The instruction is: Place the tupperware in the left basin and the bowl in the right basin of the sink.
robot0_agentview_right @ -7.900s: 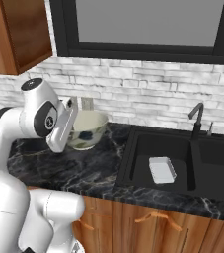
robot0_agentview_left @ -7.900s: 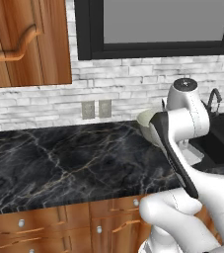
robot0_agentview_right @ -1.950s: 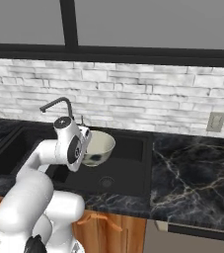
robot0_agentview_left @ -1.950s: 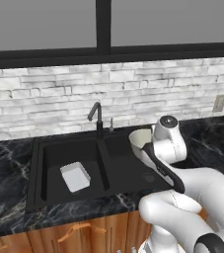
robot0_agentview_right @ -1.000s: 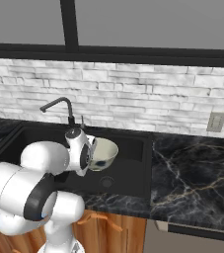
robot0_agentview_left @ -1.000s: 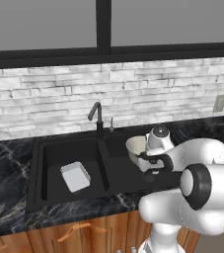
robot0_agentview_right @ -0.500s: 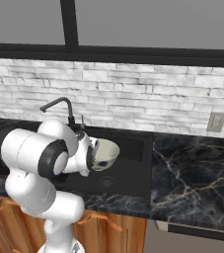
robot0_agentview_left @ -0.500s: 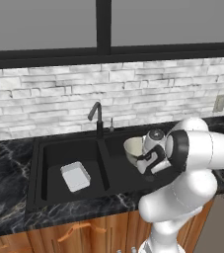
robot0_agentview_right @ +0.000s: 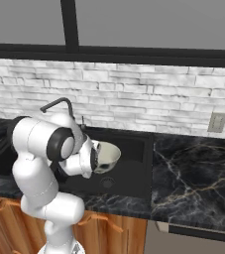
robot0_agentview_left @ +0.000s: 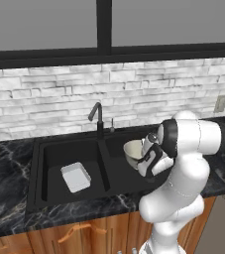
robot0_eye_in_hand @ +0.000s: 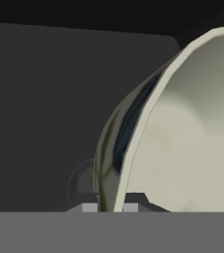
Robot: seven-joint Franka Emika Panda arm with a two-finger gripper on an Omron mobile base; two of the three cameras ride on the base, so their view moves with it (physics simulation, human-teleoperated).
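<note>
The black marble worktop runs under a grey brick wall and a dark-framed window, with wooden cabinet fronts below its front edge. Set into it, the sink has a slim black faucet at its back edge, above the central divider. The tupperware lies flat on the floor of the left basin. The bowl hangs tilted above the right basin, near its left side, clear of the floor and the round drain. The gripper holds it by the rim: in the hand view its two finger tips stand pressed on either side of the bowl's wall, one inside and one outside. An outlet plate sits on the wall above the worktop's right end. Against half a second earlier the arm's elbow has swung a little further over, while the bowl hangs at almost the same spot over the right basin.
</note>
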